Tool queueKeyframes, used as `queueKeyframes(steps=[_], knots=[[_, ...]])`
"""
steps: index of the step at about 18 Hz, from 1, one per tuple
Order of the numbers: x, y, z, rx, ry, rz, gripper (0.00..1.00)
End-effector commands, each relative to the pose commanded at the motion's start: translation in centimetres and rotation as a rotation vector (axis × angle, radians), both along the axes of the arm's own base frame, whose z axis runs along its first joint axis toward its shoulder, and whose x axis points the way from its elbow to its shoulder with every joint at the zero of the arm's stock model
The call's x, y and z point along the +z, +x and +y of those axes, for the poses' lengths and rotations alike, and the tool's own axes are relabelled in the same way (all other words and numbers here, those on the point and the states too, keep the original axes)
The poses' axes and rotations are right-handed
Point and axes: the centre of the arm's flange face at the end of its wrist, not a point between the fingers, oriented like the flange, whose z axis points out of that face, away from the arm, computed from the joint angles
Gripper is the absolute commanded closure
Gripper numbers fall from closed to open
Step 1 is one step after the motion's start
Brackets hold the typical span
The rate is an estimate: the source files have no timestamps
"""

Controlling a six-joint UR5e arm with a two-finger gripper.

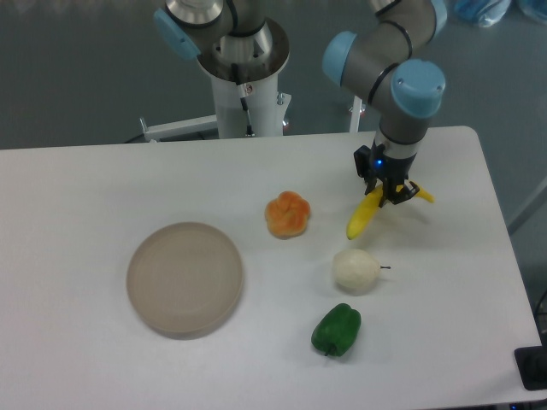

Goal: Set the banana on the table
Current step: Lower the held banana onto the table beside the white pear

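The yellow banana (364, 215) hangs tilted in my gripper (386, 193), which is shut on its middle. Its lower end points down-left toward the white table (102, 188), and its other end sticks out to the right of the fingers. It is right of the orange lobed fruit and above the white round fruit. Whether the banana's tip touches the table I cannot tell.
An orange lobed fruit (288, 214) lies mid-table. A white round fruit (355, 270) and a green pepper (337, 330) lie below the banana. A round beige-grey plate (185, 278) sits at the left. The robot's base column (246, 94) stands behind the table's far edge.
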Motion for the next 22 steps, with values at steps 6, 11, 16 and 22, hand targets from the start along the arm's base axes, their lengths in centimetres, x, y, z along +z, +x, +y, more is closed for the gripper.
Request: queueKeyframes(steps=[6, 11, 16, 22], knots=[[-1.4, -0.2, 0.0, 0.009, -0.027, -0.006, 0.94], [-2.7, 0.4, -0.6, 0.012, -0.040, -0.029, 0.93], [-2.9, 0.8, -0.4, 0.040, -0.039, -0.029, 0.93], [-3.0, 1.0, -0.1, 0.112, -0.040, -0.030, 0.93]])
